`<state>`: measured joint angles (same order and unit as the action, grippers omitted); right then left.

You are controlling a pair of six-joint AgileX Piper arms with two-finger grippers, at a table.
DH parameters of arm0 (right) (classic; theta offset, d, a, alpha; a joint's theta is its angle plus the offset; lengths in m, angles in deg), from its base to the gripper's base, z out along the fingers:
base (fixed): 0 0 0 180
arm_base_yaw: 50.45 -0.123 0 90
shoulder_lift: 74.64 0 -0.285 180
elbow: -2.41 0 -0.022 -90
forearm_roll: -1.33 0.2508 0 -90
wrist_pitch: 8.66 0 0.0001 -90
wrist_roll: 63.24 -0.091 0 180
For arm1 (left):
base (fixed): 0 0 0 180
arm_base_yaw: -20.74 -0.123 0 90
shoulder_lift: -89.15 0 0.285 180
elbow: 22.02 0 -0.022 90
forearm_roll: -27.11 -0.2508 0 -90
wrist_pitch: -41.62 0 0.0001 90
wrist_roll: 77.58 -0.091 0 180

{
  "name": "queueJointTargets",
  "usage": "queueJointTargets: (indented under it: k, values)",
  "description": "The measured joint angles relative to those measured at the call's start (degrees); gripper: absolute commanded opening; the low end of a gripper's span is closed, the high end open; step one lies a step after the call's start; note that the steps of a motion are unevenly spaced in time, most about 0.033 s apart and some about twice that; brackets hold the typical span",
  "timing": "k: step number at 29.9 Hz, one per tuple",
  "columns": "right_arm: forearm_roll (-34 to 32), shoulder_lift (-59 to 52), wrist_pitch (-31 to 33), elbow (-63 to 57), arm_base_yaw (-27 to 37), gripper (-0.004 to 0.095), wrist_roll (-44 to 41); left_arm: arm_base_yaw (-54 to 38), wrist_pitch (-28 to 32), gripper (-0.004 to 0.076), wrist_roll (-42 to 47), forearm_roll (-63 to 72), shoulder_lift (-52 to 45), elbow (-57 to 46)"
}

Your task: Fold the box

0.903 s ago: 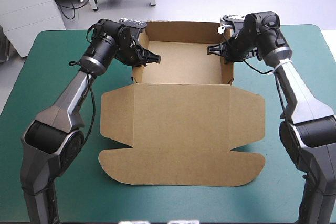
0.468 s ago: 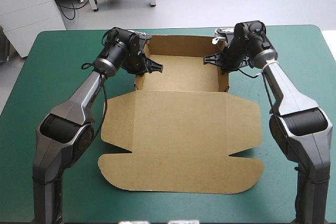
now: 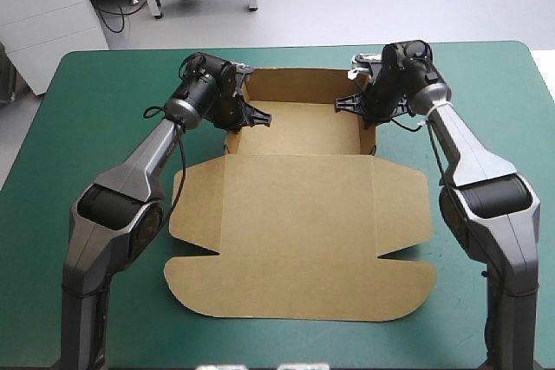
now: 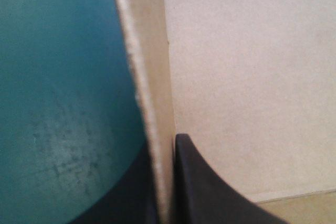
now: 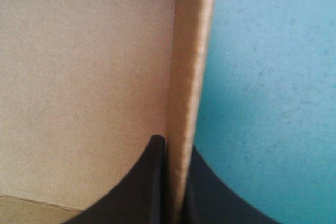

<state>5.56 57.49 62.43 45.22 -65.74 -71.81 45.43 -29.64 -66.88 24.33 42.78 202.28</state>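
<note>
Since the earlier frames both arms have drawn inward, bringing the raised side walls closer together, and the tray part has shifted toward the table's near edge.

The flat-cut brown board box [image 3: 299,231] lies in the middle of the table [image 3: 87,110], on its plain teal-green cover [image 4: 63,77]. Its tray is at the far side and its lid is spread flat toward the near edge.

The left end effector [image 3: 260,117] is clamped on the left side wall [image 3: 231,134], with one black finger [image 4: 210,192] inside the tray and the other outside over the cover. The right end effector [image 3: 347,103] is likewise clamped on the right side wall [image 5: 189,66], which stands upright between its fingers.
</note>
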Motion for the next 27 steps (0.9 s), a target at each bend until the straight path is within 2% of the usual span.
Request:
queueJointTargets:
  k: [4, 6, 12, 14, 21, 27]
  values:
    - [0.0, 0.0, 0.0, 0.0, 0.0, 0.0035, 0.0, 0.0, 0.0, 0.001, 0.3, 0.0, 0.07, 0.0]
    - [0.0, 0.0, 0.0, 0.0, 0.0, 0.0106, 0.16, 0.0, 0.0, 0.0074, 0.3, -0.05, 0.07, 0.0]
    - [0.59, -0.48, -0.11, 0.0, -0.11, 0.0312, 2.04, 0.0, 0.05, 0.0354, -0.88, -0.65, -0.82, -0.22]
    - [0.82, -0.98, -0.11, 0.0, -0.18, 0.038, 2.34, 0.13, 0.05, 0.041, -1.21, -0.65, -1.59, -0.23]
    - [0.96, -3.72, -0.06, 0.0, -0.41, 0.0638, 2.4, 0.25, 0.06, 0.0421, -1.76, -0.7, -4.74, -0.23]
    - [0.91, -7.05, 0.0, 0.0, -0.43, 0.0652, 2.4, 0.25, -0.12, 0.0421, -2.1, -2.14, -9.83, -0.26]
